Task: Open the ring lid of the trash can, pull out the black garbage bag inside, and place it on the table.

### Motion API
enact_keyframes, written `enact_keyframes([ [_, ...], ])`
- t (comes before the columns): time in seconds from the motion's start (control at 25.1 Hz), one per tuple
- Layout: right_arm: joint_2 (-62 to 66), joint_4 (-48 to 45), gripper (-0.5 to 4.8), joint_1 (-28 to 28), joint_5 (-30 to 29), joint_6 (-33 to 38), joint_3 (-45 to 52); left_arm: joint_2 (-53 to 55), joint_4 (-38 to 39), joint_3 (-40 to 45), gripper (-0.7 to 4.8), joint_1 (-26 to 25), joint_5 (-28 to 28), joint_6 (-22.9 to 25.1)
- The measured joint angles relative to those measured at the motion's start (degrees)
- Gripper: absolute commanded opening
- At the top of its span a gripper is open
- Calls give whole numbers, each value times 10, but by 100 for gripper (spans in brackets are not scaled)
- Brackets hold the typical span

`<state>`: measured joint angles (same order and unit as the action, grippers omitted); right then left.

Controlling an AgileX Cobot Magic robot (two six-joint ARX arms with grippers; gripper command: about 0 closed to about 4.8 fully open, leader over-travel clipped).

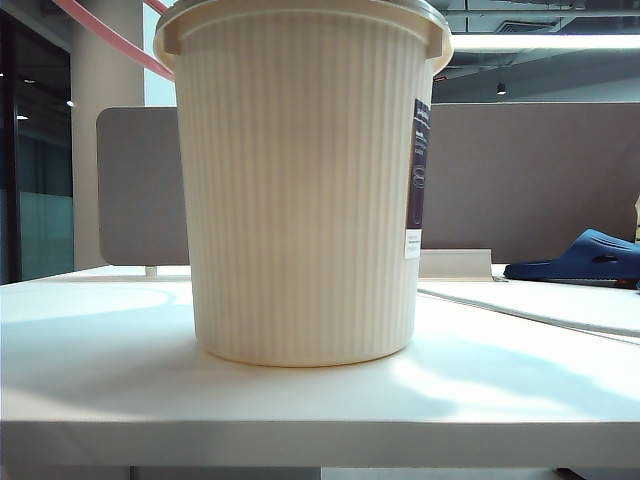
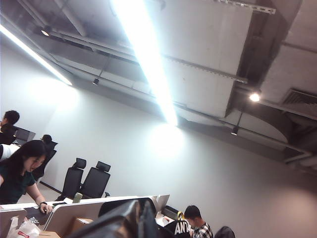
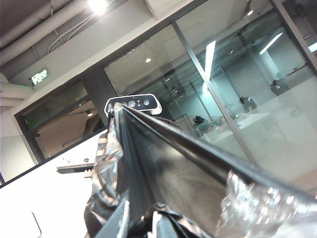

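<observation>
both jaws first: your right gripper (image 3: 148,218) is clamped on bag (image 3: 163,183) film, held taut; the left gripper (image 2: 141,223) reads shut, and what it holds you cannot tell. bag sits up above the can (image 1: 305,190), out of the exterior view. can stands on the table (image 1: 100,390) near the front edge, pink ring (image 1: 105,35) tilted behind its rim. risk: thin film could tear or slip if you pull unevenly; a snag on the rim could tip the can.

You get bright ceiling strip light (image 2: 148,59) glare, soft shadows across the table (image 1: 100,380), sharp focus, slightly dim corners.
</observation>
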<state>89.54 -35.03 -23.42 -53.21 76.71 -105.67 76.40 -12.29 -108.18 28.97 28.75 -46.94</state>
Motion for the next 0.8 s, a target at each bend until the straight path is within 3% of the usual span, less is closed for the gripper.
enact_keyframes([
  [0.04, 0, 0, 72, 0, -4, -1, 0, 0, 1, 0, -6, 0, -3, 0],
  [0.16, 0, 0, 177, 0, -9, -5, 0, 0, 1, 0, -6, 0, -3, 0],
  [0.24, 0, 0, 205, 0, -9, -5, 0, 0, 1, 0, -6, 0, -4, 0],
  [0.68, 0, 9, 213, 14, -46, -50, 0, -33, 18, 0, -6, -33, -12, 13],
  [0.8, 0, 10, 257, 14, -49, -53, 0, -46, 28, 0, -6, -42, -16, 13],
])
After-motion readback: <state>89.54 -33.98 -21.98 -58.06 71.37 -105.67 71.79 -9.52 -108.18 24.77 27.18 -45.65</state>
